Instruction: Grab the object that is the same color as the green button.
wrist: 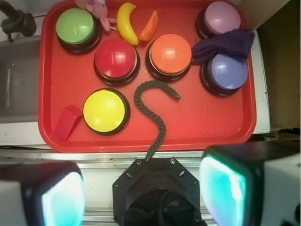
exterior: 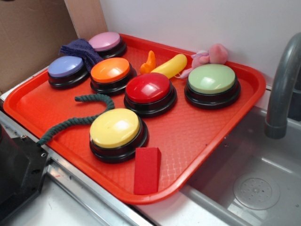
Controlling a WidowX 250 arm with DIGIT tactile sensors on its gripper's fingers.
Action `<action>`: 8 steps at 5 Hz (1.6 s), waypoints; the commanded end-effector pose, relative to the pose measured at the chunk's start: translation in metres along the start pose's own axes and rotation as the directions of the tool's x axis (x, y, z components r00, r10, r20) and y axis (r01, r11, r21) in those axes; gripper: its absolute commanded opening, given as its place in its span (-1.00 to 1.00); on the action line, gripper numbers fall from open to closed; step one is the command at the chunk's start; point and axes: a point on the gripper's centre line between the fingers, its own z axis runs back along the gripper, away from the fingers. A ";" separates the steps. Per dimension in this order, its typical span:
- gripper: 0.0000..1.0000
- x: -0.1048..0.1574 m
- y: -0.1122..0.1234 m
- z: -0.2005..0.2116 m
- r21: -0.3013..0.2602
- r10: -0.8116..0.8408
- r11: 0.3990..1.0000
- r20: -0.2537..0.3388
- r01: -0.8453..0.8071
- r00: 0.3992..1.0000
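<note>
here the red tray [wrist: 221, 127] sits beside a sink [exterior: 263, 188], with a grey faucet [exterior: 282, 89] at the sink's edge. the dark green rope [wrist: 153, 110] lies on the tray in a hook shape: its curled end sits between the orange button [wrist: 170, 54] and the yellow button [wrist: 106, 110], and its tail runs off the near rim toward the black mount [wrist: 157, 190] below. in the wrist view the gripper [wrist: 141, 193] hangs over the bench outside the tray, its two fingers [wrist: 61, 197] set wide apart with nothing between them, and the rope's tail ends just above the gap. the green button [wrist: 75, 26] stands in the far corner, well apart from the rope, with the red button [wrist: 115, 59] between. a pink plush [wrist: 96, 8], a yellow banana [wrist: 124, 21] and an orange slice [wrist: 149, 26] lie along the far rim. a dark purple cloth [wrist: 223, 44] rests between the pink button [wrist: 221, 18] and the lavender button [wrist: 228, 71], touching both. a red block [wrist: 68, 122] lies just beside the yellow button.
</note>
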 end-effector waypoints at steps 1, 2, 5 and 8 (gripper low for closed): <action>1.00 0.000 0.000 0.000 0.000 0.000 1.000 0.000 0.000 1.000; 1.00 0.005 -0.006 -0.008 0.010 -0.133 0.991 -0.008 0.133 0.991; 1.00 0.027 -0.002 -0.086 -0.064 -0.532 0.846 -0.011 0.530 0.847; 1.00 0.024 0.019 -0.164 0.015 -0.649 0.761 -0.004 0.649 0.761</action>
